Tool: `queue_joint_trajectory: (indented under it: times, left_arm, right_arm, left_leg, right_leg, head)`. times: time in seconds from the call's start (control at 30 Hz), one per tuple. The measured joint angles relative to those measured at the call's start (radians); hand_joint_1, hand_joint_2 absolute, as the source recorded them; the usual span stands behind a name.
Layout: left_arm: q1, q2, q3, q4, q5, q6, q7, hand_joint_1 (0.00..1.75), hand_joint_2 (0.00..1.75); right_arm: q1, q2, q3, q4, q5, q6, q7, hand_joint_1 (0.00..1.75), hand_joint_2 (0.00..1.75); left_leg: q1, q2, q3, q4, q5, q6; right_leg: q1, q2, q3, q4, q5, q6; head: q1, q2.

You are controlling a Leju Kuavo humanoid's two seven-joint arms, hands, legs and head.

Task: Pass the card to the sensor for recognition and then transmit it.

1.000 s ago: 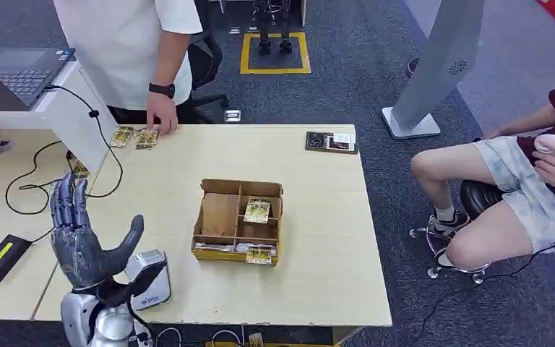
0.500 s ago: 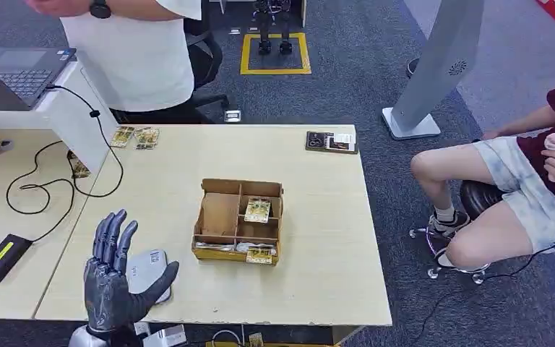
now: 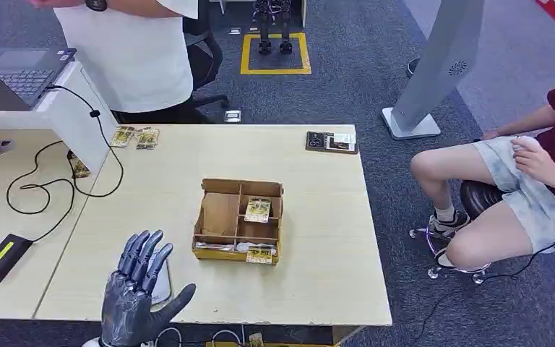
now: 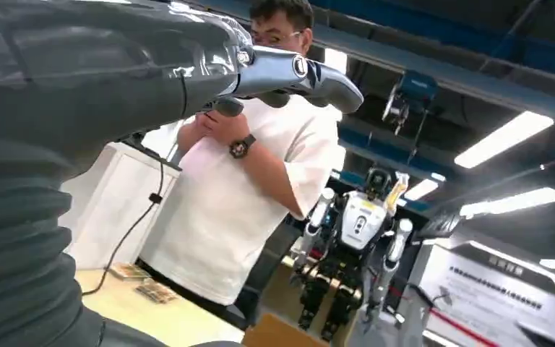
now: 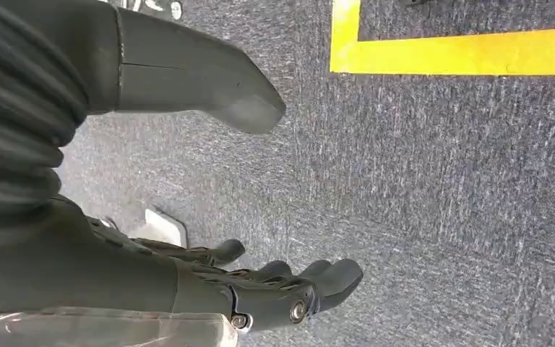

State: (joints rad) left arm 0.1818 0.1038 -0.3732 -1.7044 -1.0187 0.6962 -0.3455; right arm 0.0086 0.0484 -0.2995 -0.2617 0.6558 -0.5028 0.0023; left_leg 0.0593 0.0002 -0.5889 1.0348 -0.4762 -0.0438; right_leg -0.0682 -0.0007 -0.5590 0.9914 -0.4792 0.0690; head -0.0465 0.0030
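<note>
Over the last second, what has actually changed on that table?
The left hand, open and empty, slid from the table's left edge toward the box, now covering the white sensor. The standing person lifted their hand off the cards. Box and cards stayed put.

The robot's left hand (image 3: 136, 295) has a dark grey, glossy palm and segmented blue-grey fingers, while the right hand (image 5: 209, 210) shows a grey ribbed wrist cover, a thick matte grey thumb, darker fingers and a small round silver fastener at the knuckle.
</note>
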Motion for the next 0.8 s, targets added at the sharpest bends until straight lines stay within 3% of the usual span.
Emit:
queue_joint_trajectory:
  times: [0.2, 0.4, 0.5, 0.7, 0.8]
  left_arm:
    - [-0.059, 0.046, -0.112, 0.090, -0.125, -0.023, 0.135, 0.00, 1.75]
    - [-0.141, 0.053, -0.196, 0.213, -0.178, -0.078, 0.225, 0.00, 1.75]
    - [-0.181, 0.044, -0.224, 0.254, -0.173, -0.130, 0.251, 0.00, 1.75]
    - [-0.221, 0.035, -0.249, 0.291, -0.165, -0.158, 0.257, 0.00, 1.75]
    - [-0.243, 0.026, -0.262, 0.304, -0.178, -0.205, 0.295, 0.00, 1.75]
  right_arm:
    - [-0.003, 0.000, -0.005, 0.002, 0.031, 0.015, 0.007, 0.00, 1.75]
    - [-0.012, 0.000, -0.007, 0.002, 0.059, 0.027, 0.027, 0.00, 1.75]
    - [-0.015, 0.000, -0.008, 0.002, 0.071, 0.031, 0.034, 0.00, 1.75]
    - [-0.018, 0.000, -0.010, 0.002, 0.075, 0.032, 0.036, 0.00, 1.75]
    - [-0.020, 0.000, -0.010, 0.001, 0.087, 0.035, 0.041, 0.00, 1.75]
  left_leg:
    - [0.000, 0.000, 0.000, 0.000, 0.000, 0.000]
    - [0.000, 0.000, 0.000, 0.000, 0.000, 0.000]
    - [0.000, 0.000, 0.000, 0.000, 0.000, 0.000]
    - [0.000, 0.000, 0.000, 0.000, 0.000, 0.000]
    - [0.000, 0.000, -0.001, 0.000, 0.000, 0.000]
  right_leg:
    - [0.000, 0.000, 0.000, 0.000, 0.000, 0.000]
    - [0.000, 0.001, 0.000, 0.000, 0.001, 0.000]
    - [0.000, 0.000, 0.000, 0.000, 0.001, 0.000]
    - [0.000, 0.000, 0.000, 0.000, 0.001, 0.000]
    - [0.000, 0.000, -0.001, 0.000, 0.001, 0.000]
  head:
    - [0.000, 0.000]
    - [0.000, 0.000]
    - [0.000, 0.000]
    - [0.000, 0.000]
    - [0.000, 0.000]
